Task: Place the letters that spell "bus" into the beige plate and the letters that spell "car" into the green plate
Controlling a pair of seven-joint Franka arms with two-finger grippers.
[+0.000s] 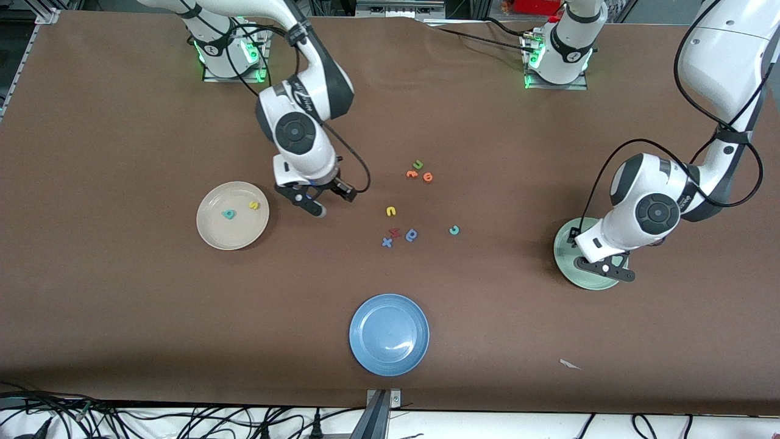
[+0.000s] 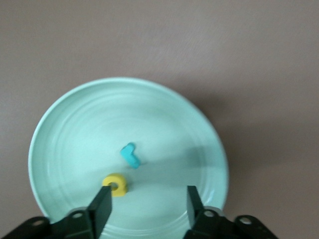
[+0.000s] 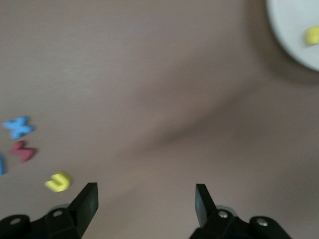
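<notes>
Half the green plate (image 1: 563,241) hides under the left arm.

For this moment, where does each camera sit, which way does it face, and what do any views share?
Front view: high, across the table, facing both arms' bases; shows both arms.
Left wrist view: on the left arm, looking down into the green plate holding the teal "r" and yellow "a"; open left gripper shows.
Right wrist view: on the right arm, looking down at the table; open right gripper shows.
Shared: the yellow "u" also appears in front.
</notes>
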